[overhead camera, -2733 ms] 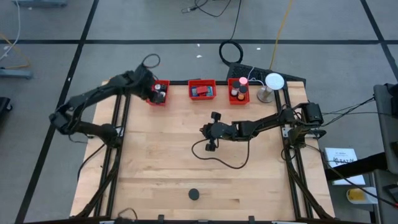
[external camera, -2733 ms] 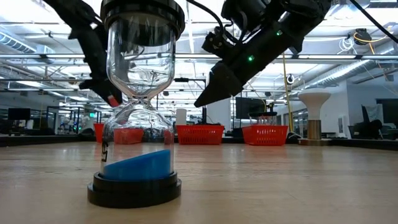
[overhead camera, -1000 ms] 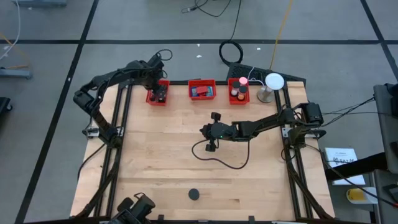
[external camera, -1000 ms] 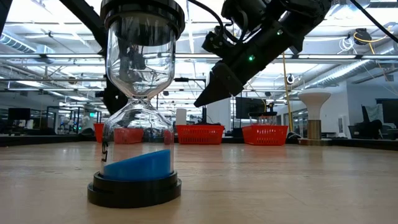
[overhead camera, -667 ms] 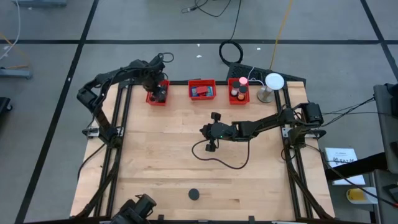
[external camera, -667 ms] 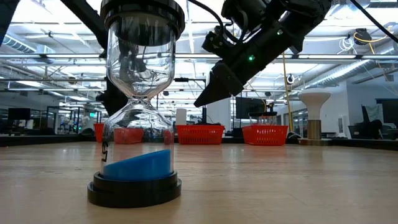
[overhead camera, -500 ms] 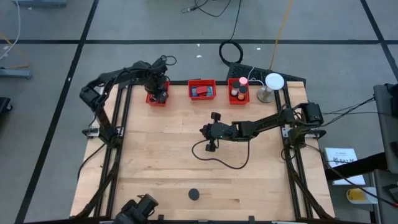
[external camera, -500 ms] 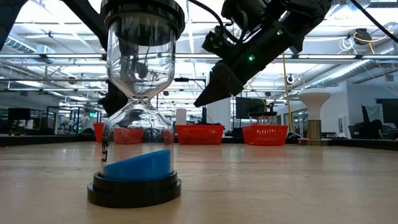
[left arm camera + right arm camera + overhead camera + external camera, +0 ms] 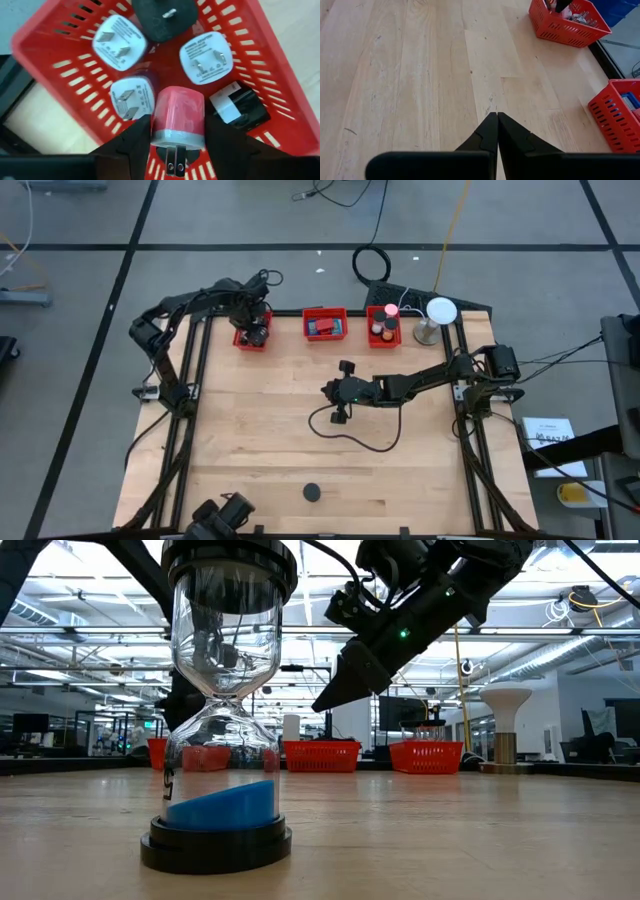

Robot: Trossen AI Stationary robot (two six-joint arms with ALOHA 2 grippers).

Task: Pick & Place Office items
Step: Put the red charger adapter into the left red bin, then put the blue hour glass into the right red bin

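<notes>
Left gripper [image 9: 177,132] hung over the far-left red bin [image 9: 260,60], fingers pinching a red plug adapter [image 9: 178,117], apparently placed for a drop among the adapters already there. Right gripper [image 9: 493,127] waited mid-bench, fingers pressed together.

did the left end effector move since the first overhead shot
Yes. The left end effector now sits directly over the left red bin, slightly closer to the middle red bin, and its elbow has swung in toward the table's left edge.
</notes>
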